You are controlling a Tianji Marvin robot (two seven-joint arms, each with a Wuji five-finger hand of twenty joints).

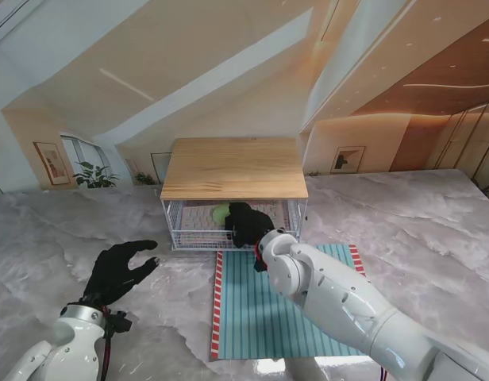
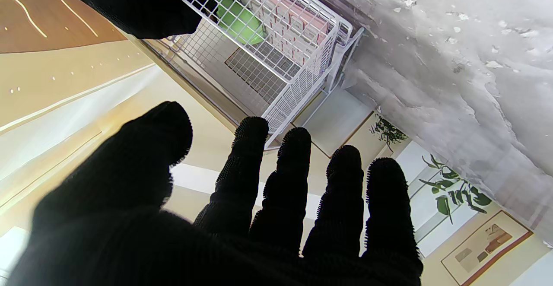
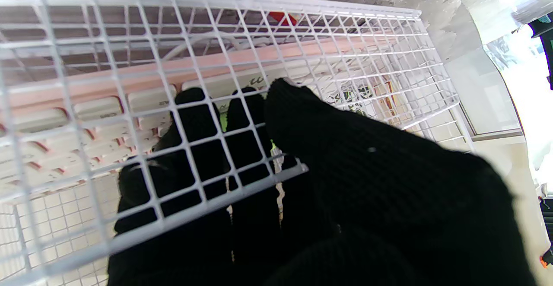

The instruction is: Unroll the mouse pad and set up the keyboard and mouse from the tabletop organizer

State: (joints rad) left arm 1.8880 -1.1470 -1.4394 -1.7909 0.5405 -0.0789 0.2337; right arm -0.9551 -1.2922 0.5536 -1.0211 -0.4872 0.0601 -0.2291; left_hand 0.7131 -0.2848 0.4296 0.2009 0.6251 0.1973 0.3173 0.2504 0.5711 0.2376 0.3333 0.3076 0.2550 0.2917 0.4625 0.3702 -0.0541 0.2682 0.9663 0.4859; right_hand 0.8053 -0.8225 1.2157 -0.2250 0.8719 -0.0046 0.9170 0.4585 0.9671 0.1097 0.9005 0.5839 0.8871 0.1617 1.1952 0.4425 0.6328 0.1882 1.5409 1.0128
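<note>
mouse pad (image 1: 264, 305): teal stripes, red-white edge | mouse (image 1: 221, 213): green | keyboard (image 3: 86, 100): pink, white keys

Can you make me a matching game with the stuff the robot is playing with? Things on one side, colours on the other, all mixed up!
Things:
1. mouse pad
2. mouse
3. keyboard
4. organizer top

Colours:
A. green
B. light wood
C. teal stripes with red-and-white edges
D. pink with pale keys

Pairs: 1-C, 2-A, 3-D, 4-B

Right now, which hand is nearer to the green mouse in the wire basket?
The right hand. It reaches into the wire basket, right beside the green mouse. The left hand hovers open outside the basket, to its left and nearer to me.
</note>
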